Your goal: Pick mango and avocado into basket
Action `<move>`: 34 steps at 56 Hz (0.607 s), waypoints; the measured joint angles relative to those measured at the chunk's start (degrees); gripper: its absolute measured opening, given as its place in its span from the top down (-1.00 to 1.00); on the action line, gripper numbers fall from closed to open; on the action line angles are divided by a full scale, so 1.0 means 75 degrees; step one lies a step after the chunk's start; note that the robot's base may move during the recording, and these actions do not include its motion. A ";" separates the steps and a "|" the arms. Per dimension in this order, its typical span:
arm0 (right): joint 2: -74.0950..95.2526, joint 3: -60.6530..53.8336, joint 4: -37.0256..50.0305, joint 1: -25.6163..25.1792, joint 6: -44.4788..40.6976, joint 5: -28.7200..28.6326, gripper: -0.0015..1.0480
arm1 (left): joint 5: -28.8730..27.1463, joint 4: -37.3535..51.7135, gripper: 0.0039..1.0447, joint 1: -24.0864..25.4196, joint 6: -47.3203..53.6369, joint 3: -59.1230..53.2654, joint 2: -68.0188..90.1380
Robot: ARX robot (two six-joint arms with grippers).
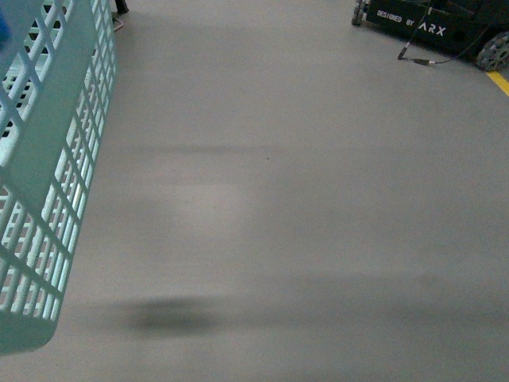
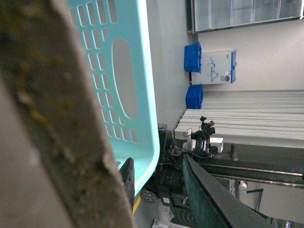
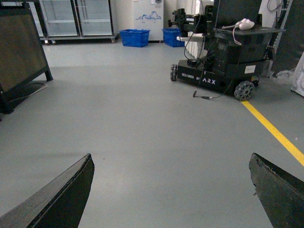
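Teal slotted plastic basket [image 1: 48, 159] fills the front view's left edge, grey floor [image 1: 318, 199] beside it. Right hand [image 3: 171, 190] spreads wide, empty; left hand [image 2: 164, 197]: I cannot tell its grip.

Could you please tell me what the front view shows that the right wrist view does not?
Only the front view shows the teal basket, close along the picture's left edge. Only the right wrist view shows the right hand, its fingers spread wide with nothing between them, plus blue crates and glass-door fridges by the far wall. Both show the grey floor, the black ARX-labelled cart and the yellow floor line.
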 joint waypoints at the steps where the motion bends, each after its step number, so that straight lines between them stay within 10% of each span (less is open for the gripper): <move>1: 0.0000 0.0000 0.0000 0.0000 0.0000 -0.0003 -0.85 | 0.0000 0.0000 0.38 0.0000 0.0003 0.0000 0.0000; 34: 0.0000 0.0000 0.0000 0.0000 0.0000 -0.0003 -0.85 | 0.0000 0.0000 0.38 0.0000 0.0003 0.0000 -0.0012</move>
